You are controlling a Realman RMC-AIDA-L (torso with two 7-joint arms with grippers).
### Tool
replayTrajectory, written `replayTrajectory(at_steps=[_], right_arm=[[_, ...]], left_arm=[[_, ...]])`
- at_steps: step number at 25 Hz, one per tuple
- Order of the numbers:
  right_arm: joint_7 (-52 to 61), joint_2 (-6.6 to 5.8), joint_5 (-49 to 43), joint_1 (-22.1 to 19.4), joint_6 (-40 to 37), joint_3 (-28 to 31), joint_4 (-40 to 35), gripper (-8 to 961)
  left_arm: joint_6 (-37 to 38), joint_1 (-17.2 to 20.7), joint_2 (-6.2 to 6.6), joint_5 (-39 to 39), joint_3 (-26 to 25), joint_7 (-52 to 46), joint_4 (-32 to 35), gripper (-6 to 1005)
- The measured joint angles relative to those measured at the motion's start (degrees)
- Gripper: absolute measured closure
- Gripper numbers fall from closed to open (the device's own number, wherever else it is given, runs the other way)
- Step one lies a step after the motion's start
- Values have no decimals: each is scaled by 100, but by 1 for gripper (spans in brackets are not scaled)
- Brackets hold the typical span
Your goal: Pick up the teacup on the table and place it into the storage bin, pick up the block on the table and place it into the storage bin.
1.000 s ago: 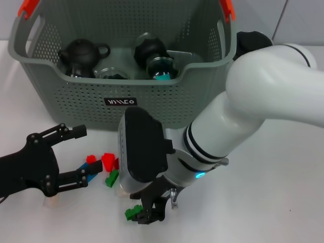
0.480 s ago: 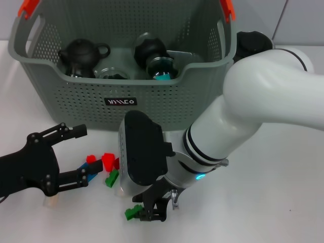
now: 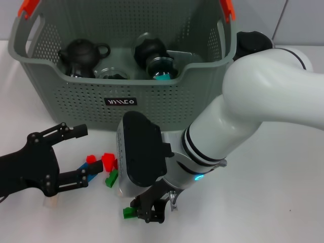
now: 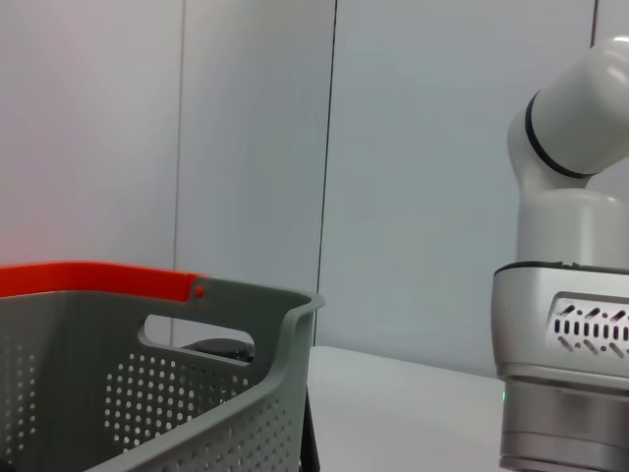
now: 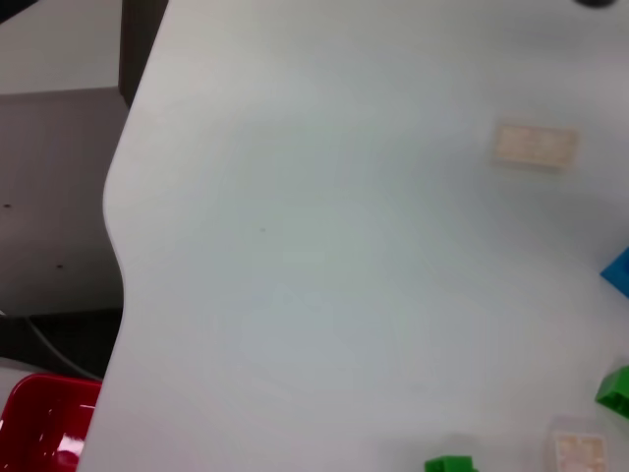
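The grey storage bin stands at the back of the table, and its rim also shows in the left wrist view. My right gripper is low over the table's front, shut on a small green block. That green block shows at the edge of the right wrist view. My left gripper rests open at the front left, beside a cluster of loose blocks. No teacup shows on the table.
Red, blue, green and beige blocks lie between the grippers. A black teapot and dark round vessels sit in the bin. Orange handle clips top the bin. The table's edge is near.
My right gripper has stayed in place with the green block in it. The left arm has not moved.
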Motion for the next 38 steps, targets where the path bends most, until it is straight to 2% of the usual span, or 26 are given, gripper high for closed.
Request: replayTrajectory(at_steps=[7,10,14,18,19,20,21,22,23,24,25,30,32,34,35,36,38], right_arm=[[27,-13,35,-28,-5,54,0,842],[30,-32,51,-47,-23,112,-42,841],[25,-77,59,-88,-68,555,-53,840],[3,-143,-35,-192,-515,1590,-137,838],[13,-170,-324,-300,-885,2303,-337,838],[13,-170,-324,-300,-885,2303,-337,838],[33,-182,-577,-379,-1138,2778,-521,837],[85,-183,-986,-504,-1518,3509,-885,837],[85,-183,-986,-504,-1518,3509,-885,837],[139,-175,-1348,-635,-1896,4221,-1360,836],[139,-175,-1348,-635,-1896,4221,-1360,836],[261,-172,-1678,-873,-2246,5272,-2564,834],[250,-169,-1675,-901,-2045,5539,-2853,833],[166,-171,-1664,-863,-1472,5660,-2817,833],[11,-176,-1678,-660,-916,5608,-2333,832],[11,-176,-1678,-660,-916,5608,-2333,832],[-276,-153,-1710,-101,-163,5395,-1089,831]], left_arm=[[5,1,5,0,-1,23,0,152],[6,3,5,0,0,26,0,152],[5,10,5,1,-10,30,0,152],[37,43,5,-22,-52,43,0,153],[63,49,5,-27,-71,45,0,153],[102,51,5,-27,-89,47,0,153],[131,57,8,-27,-107,49,0,153],[157,67,11,-27,-125,51,4,153],[165,73,12,-27,-128,52,7,153],[178,88,14,-29,-132,53,12,153],[182,99,15,-33,-133,54,19,153],[188,97,13,-20,-132,56,18,153],[190,84,9,-14,-130,57,18,153],[191,68,5,-11,-117,57,14,153],[192,61,2,-11,-106,57,11,152],[190,60,1,-12,-99,57,11,152],[197,53,-3,-21,-87,57,9,152]])
